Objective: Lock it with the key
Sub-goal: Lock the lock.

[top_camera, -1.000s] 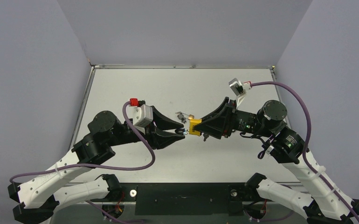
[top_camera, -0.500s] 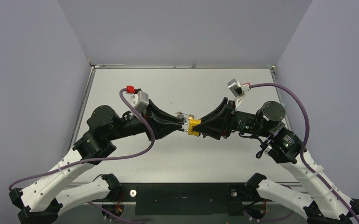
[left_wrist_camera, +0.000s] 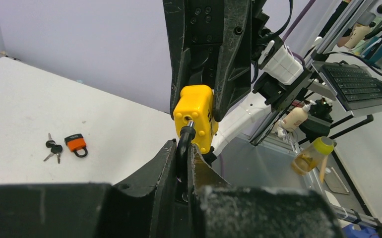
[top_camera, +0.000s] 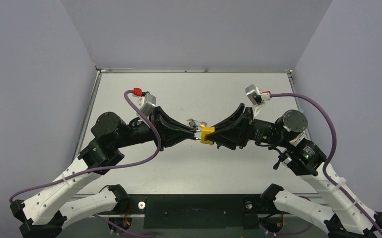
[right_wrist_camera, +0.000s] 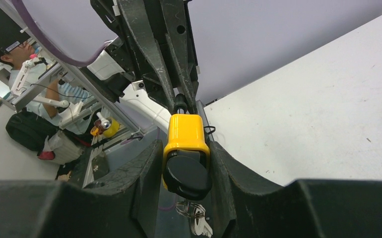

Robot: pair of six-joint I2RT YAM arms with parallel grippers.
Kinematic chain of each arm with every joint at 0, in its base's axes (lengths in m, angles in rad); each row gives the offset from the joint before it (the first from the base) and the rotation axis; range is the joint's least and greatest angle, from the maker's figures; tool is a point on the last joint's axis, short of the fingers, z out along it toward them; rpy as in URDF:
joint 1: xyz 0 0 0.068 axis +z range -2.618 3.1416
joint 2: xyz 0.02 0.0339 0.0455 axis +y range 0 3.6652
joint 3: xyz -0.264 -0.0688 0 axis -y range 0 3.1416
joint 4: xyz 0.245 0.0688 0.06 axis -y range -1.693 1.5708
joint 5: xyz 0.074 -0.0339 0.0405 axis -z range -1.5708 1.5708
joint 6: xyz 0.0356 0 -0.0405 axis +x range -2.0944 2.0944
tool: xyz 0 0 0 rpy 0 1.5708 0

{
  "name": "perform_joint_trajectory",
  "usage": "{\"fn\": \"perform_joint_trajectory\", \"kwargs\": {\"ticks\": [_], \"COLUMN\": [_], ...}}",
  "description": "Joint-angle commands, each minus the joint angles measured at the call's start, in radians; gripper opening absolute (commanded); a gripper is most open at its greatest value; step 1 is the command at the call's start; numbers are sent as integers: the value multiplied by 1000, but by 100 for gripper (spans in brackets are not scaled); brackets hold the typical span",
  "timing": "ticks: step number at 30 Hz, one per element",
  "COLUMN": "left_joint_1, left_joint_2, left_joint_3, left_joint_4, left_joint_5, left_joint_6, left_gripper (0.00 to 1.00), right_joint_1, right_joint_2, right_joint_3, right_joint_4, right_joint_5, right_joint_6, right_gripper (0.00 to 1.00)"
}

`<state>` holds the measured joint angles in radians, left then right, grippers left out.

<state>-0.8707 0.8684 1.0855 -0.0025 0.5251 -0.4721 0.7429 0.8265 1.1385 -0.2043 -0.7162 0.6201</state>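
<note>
A yellow padlock [top_camera: 207, 134] hangs in the air between my two grippers above the table's middle. My right gripper [top_camera: 213, 135] is shut on its yellow body [right_wrist_camera: 185, 130]. A black-headed key [right_wrist_camera: 186, 176] sits in its keyhole, with a ring and a silver key [right_wrist_camera: 199, 224] dangling below. My left gripper [top_camera: 197, 136] is shut on the padlock's black shackle [left_wrist_camera: 184, 141], close to the body [left_wrist_camera: 195, 114]. The tiny bunch of black-headed keys [left_wrist_camera: 54, 148] lies loose on the table behind the grippers; it also shows in the top view [top_camera: 192, 121].
A small orange padlock [left_wrist_camera: 75, 143] lies right beside the tiny keys, just behind the held lock [top_camera: 203, 123]. The white table [top_camera: 144, 94] is walled at the back and both sides. Both arms reach inward and meet at the middle.
A second ago my left gripper was open around the shackle; it has closed on it and its wrist has turned. The right arm still holds the yellow padlock in about the same place.
</note>
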Motion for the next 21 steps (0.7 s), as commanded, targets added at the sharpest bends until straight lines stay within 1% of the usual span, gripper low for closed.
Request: {"fn": "perform_joint_trajectory", "kwargs": {"ticks": [1, 7, 10, 15, 21], "left_joint_1": [3, -2, -15, -44, -96], "left_joint_2": [9, 9, 3, -12, -33], "left_joint_3": [23, 24, 21, 10, 0], "left_joint_4": [87, 100, 110, 104, 100], "left_joint_5": [-1, -19, -29, -57, -102], "left_joint_6": [-86, -147, -147, -109, -48], "left_gripper": [0, 0, 0, 0, 0], "right_joint_1": [28, 72, 84, 91, 95], "right_joint_2": [-5, 33, 51, 89, 122], "right_joint_3": [2, 14, 24, 37, 29], "right_joint_4": [82, 66, 70, 111, 193], "right_joint_5": [67, 117, 128, 124, 97], "right_joint_6": [-73, -112, -105, -64, 39], "right_gripper": [0, 0, 0, 0, 0]}}
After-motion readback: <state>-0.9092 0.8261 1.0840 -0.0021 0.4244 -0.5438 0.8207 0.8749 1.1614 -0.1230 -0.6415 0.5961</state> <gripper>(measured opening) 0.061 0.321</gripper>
